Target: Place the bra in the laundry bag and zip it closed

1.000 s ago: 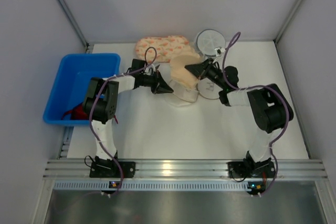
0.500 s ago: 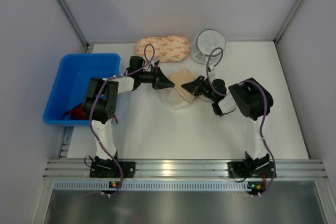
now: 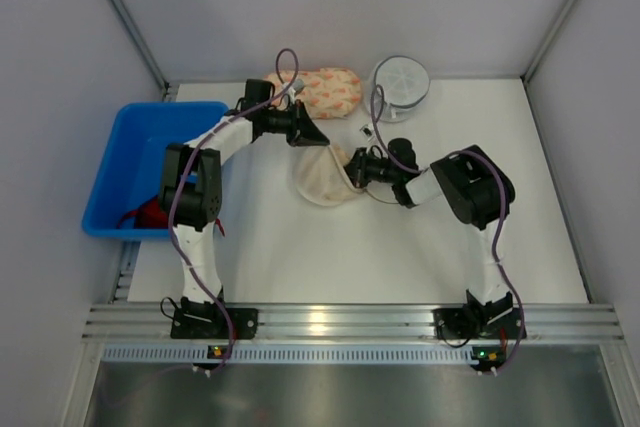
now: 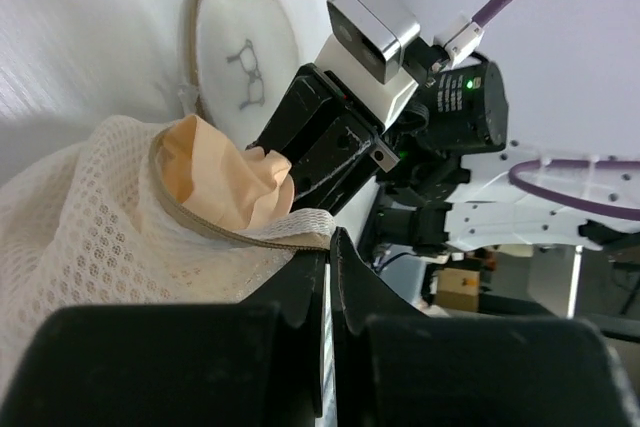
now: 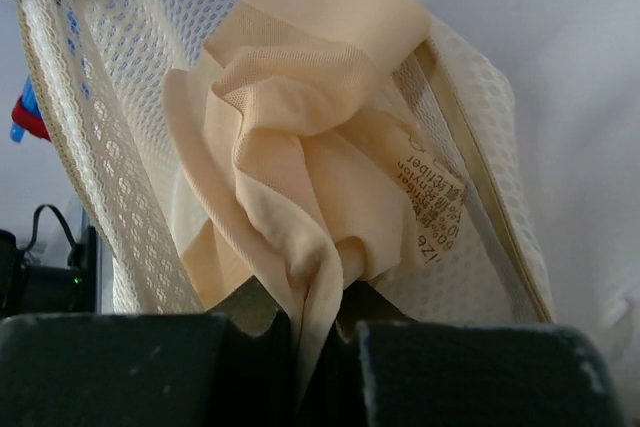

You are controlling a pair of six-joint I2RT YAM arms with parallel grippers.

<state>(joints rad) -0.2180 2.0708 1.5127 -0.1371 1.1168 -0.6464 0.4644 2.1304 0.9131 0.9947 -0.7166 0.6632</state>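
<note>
Right wrist view pretty much tells the story: the right gripper (image 5: 315, 332) is pinched tight on a fold of the soft plain beige bra (image 5: 300, 147). The bunched fabric sits in the mouth of the round see-through beige mesh laundry bag (image 5: 110, 147), care label showing. Over on the other side the left gripper (image 4: 330, 247) has its fingers together on the bag's zipper edge, holding that rim up off the white table (image 3: 400, 247) so the mouth gapes. So I'd say we're about halfway: bra mostly inside, a bit poking out past the rim, and it hasn't been let go yet. Zip looks fully undone, so that whole part is left. Compared with a second back, the right arm has swung in leftwards and carried the bra down from above the bag into it. The left arm has pulled the rim back toward the oblong peach floral pouch (image 3: 325, 92), dragging the bag left a bit.
</note>
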